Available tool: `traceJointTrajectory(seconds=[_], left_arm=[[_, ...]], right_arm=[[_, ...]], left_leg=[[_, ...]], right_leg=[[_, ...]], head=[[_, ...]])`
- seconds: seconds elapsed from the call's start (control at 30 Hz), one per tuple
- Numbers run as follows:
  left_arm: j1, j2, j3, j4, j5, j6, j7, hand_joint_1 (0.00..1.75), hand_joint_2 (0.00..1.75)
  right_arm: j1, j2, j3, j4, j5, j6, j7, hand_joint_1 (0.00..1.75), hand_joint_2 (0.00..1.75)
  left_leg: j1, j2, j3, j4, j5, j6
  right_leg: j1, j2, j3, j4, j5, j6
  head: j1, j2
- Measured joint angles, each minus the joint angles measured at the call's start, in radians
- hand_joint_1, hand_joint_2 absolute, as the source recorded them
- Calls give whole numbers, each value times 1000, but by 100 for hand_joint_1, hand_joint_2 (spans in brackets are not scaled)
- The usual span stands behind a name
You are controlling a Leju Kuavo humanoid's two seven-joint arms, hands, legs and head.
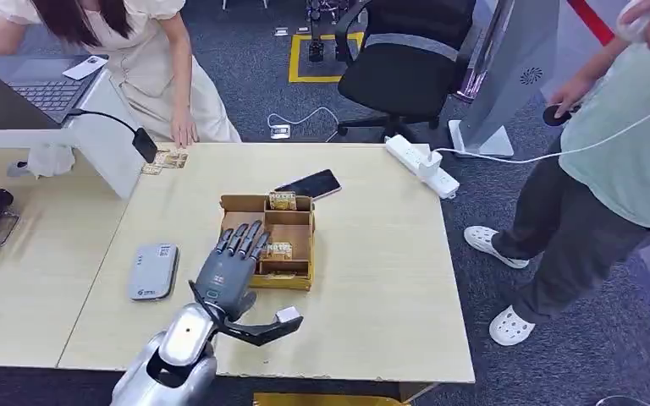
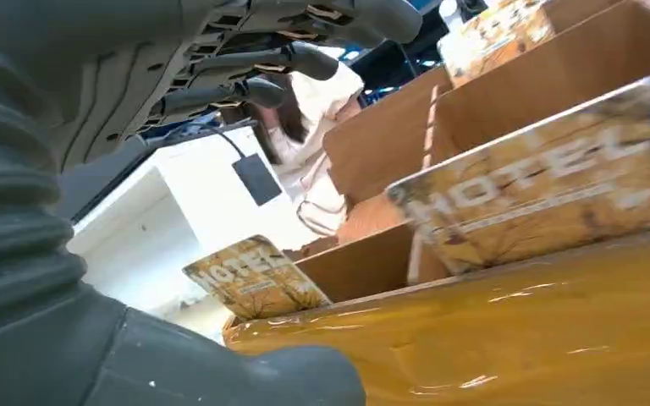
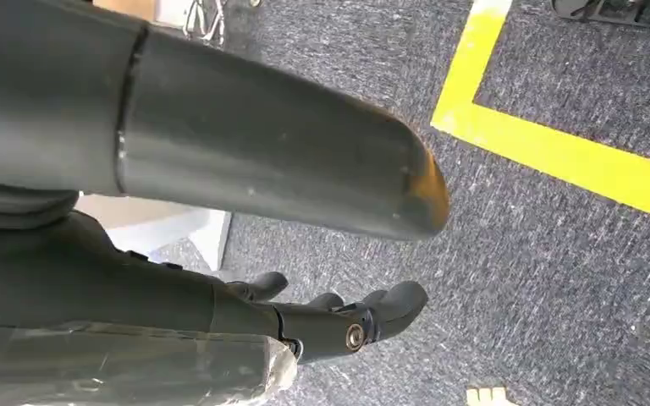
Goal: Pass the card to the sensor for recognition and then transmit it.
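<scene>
The left hand [image 1: 235, 269] reaches forward on an outstretched arm, fingers spread, thumb out sideways. The right hand [image 3: 338, 326] hangs low, holding nothing, fingers apart.

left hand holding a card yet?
No. The left hand hovers open over the cardboard box, fingers spread, and the cards stand in their slots.

The head view looks forward and down from high over the table [image 1: 372, 279], while the left wrist view peers from close behind the left hand [image 1: 230, 266] at the same cardboard box [image 1: 298, 254], and the right wrist view faces the carpet [image 3: 559, 279].
</scene>
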Motion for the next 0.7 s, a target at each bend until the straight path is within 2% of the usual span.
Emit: traceJointTrajectory(seconds=[0.7], left_arm=[[-8, -13, 48, 18, -1, -1, 0, 0, 175]], right_arm=[[-5, 0, 0, -1, 0, 0, 0, 0, 0]], left_leg=[[0, 0, 0, 0, 0, 0]], right_leg=[[0, 0, 0, 0, 0, 0]], head=[[0, 0]])
